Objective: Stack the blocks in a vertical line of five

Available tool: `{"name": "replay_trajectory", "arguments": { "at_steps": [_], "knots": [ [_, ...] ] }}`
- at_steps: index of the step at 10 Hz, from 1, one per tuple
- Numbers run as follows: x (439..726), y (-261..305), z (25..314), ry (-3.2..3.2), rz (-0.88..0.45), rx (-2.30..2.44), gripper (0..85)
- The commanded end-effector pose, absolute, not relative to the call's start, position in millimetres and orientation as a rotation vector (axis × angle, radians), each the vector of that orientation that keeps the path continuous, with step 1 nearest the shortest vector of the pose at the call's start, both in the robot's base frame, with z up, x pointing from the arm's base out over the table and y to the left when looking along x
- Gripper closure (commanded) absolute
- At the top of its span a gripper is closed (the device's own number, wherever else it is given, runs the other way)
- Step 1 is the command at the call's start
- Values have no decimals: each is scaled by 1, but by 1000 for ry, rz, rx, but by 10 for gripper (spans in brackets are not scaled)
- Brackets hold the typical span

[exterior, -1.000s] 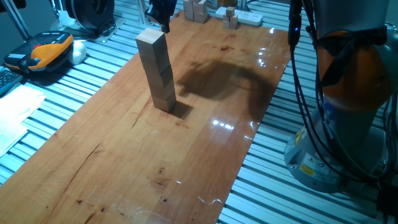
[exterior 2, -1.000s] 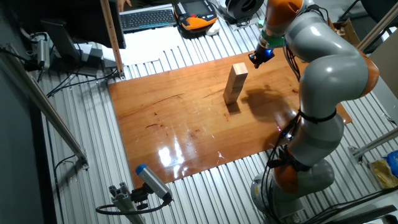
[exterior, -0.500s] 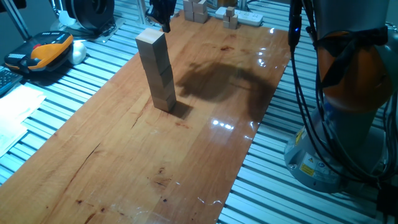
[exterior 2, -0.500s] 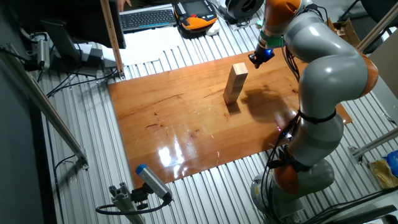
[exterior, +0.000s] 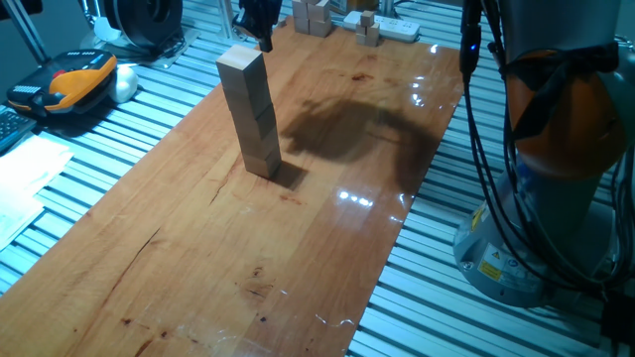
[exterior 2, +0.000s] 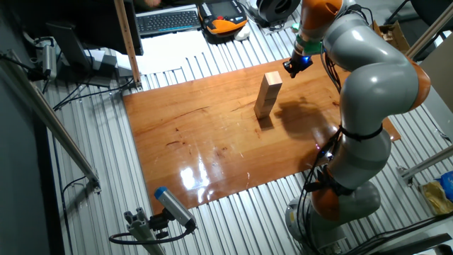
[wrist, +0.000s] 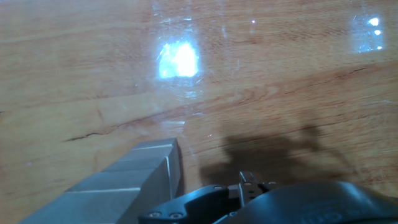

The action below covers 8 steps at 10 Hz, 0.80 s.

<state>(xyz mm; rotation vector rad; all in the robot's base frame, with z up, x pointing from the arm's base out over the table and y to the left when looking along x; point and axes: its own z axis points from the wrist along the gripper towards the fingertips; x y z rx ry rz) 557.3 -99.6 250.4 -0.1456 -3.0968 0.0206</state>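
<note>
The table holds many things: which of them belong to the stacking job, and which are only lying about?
Belong to the job:
- stack of blocks
- gripper, behind the stack

Only lying about:
- small wooden blocks far back
- orange handset
- keyboard
- papers

The stack of blocks (exterior: pixel 250 114) stood upright on the wooden tabletop (exterior: pixel 298 248); the gripper (exterior: pixel 256 20) hung just behind its top, clear of it.

wooden table (exterior: pixel 327 228) | stack of blocks (exterior: pixel 250 111) upright | small blocks (exterior: pixel 369 30) far end
</note>
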Motion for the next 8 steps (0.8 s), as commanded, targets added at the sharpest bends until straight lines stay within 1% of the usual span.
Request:
{"name": "replay_trajectory", "arguments": {
  "at_steps": [1, 8],
  "knots": [
    [557, -100, 250, -3097, 25, -146, 850],
    [557, -101, 250, -3098, 28, -144, 850]
  ]
}}
